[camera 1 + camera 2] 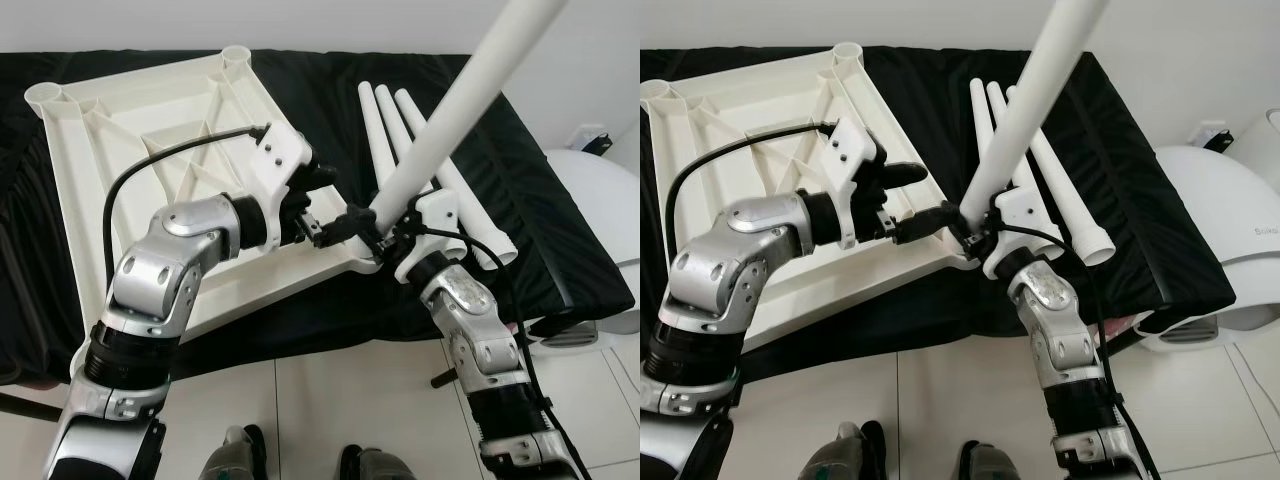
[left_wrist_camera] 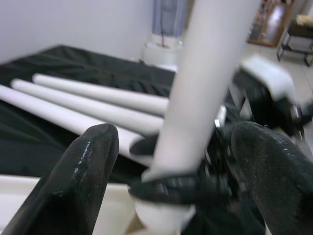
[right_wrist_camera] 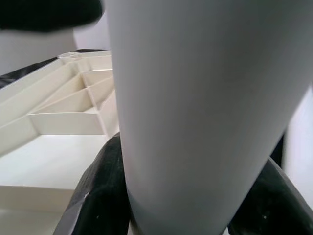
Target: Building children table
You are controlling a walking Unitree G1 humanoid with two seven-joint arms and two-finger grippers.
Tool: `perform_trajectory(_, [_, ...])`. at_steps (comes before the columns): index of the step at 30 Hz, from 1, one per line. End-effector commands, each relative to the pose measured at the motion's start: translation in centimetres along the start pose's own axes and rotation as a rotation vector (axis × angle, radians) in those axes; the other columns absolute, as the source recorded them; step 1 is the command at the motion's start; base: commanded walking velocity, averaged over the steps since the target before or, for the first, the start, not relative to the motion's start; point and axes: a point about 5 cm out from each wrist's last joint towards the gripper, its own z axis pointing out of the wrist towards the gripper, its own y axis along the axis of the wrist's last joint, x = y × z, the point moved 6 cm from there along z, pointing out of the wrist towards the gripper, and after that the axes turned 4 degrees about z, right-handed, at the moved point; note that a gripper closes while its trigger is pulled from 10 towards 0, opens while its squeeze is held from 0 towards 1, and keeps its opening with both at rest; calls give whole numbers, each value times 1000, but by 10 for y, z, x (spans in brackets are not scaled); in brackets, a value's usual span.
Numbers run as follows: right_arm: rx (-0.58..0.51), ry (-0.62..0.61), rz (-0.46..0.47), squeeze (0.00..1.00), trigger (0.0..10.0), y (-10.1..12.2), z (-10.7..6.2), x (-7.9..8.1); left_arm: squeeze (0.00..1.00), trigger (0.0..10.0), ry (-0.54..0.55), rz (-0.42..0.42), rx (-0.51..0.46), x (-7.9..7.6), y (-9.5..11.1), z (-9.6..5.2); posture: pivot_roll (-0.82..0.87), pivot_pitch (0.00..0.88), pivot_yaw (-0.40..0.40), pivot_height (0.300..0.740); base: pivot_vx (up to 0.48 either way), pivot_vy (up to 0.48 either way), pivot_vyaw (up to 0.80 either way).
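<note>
Black cloth covers the low platform where the upturned white ribbed plastic tabletop lies at ten o'clock. Three spare white tapered legs lie at one o'clock. A long white plastic leg is clamped by the right gripper over the near corner socket. The left gripper is spread beside its base. Upright alignment is advised before pushing down. Finger contact is confirmed by the right wrist view.

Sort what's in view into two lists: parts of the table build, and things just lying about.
Part of the build:
- upside-down white tabletop
- white table leg, held by the right gripper at the tabletop's near corner
- three spare legs lying on the black cloth

Lying about:
- white rounded appliance on the floor
</note>
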Motion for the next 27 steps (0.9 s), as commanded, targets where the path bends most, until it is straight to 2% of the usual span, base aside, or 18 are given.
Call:
perform_trajectory(1, [38, 14, 21, 0, 10000, -10, -1, 1, 0, 10000, -5, -26, 6, 0, -3, 0, 7, 173, -37, 740, 0, 0, 0])
perform_trajectory(2, [38, 14, 21, 0, 10000, -10, -1, 1, 0, 10000, -5, -26, 6, 0, -3, 0, 7, 173, -37, 740, 0, 0, 0])
perform_trajectory(4, [49, 48, 3, 0, 10000, -9, 2, 1, 0, 10000, -13, -31, -45, 2, 14, 2, 13, 173, -40, 740, 0, 0, 0])
perform_trajectory(6, [55, 66, -7, 0, 10000, -9, 4, 1, 0, 10000, -17, -36, -67, 4, 21, 4, 13, 173, -40, 740, 0, 0, 0])
perform_trajectory(8, [55, 66, -7, 0, 10000, -9, 4, 1, 0, 10000, -17, -36, -67, 4, 21, 4, 13, 173, -40, 740, 0, 0, 0])
perform_trajectory(10, [69, 115, -24, 0, 10000, -9, 7, 4, 0, 10000, -29, -40, -102, 6, 35, 8, 17, 176, -37, 740, 0, 0, 0])
perform_trajectory(16, [81, 147, -35, 0, 10000, -10, 8, 7, 0, 10000, -38, -37, -113, 7, 41, 13, 17, 177, -35, 740, 0, 0, 0])
perform_trajectory(21, [101, 200, -66, 0, 10000, -10, 9, 9, 0, 10000, -61, -29, -114, 6, 48, 22, 15, 180, -33, 740, 0, 0, 0])
perform_trajectory(27, [118, 228, -105, 0, 10000, -11, 10, 8, 0, 10000, -59, -33, -87, 8, 47, 29, 16, 180, -33, 740, 0, 0, 0])
